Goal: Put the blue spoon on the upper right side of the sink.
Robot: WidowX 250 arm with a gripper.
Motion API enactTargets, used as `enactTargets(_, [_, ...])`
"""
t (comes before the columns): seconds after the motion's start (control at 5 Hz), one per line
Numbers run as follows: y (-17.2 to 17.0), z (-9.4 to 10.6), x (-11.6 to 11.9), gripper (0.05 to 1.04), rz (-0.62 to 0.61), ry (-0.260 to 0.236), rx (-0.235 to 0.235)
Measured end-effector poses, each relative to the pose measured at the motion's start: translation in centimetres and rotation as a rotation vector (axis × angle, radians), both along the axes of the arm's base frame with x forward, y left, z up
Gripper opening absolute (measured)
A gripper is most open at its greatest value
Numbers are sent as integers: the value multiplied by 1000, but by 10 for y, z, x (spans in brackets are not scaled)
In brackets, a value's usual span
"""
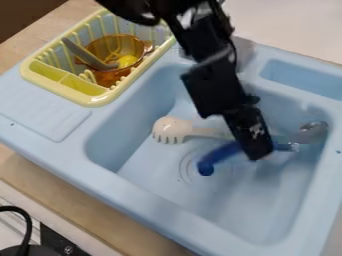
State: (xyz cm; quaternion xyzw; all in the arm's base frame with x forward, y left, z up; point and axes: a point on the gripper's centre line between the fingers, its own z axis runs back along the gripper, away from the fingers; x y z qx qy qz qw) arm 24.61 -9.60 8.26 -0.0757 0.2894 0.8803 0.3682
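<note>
Sink [147, 201] | hand [259, 157] at blue spoon [217, 156], contact unclear | cream server [172, 129] near

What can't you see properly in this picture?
In the camera view:
Part of the blue spoon: behind the gripper, which also hides whether it holds the spoon.
Where the cream utensil's handle ends: behind the gripper.
What the yellow thing by the grey handle is: too small.
The rest of the black cable: cut off by the left edge.

The sink [47, 155] is showing smooth plastic; the amber bowl [110, 48] is looking glossy; the surface [63, 192] is resembling wood, perhaps laminate.
</note>
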Motion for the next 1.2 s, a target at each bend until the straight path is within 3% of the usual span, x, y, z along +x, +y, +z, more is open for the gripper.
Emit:
enactTargets(0.2, [5, 19, -5, 353, 23, -73, 35])
enactTargets(0.4, [5, 28, -12, 353, 33, -104, 60])
enactTargets(0.6, [8, 27, -6, 353, 73, -114, 231])
enactTargets(1.0, [14, 46, 14, 353, 125, -193, 539])
enactTargets(1.2, [20, 57, 19, 353, 162, -225, 637])
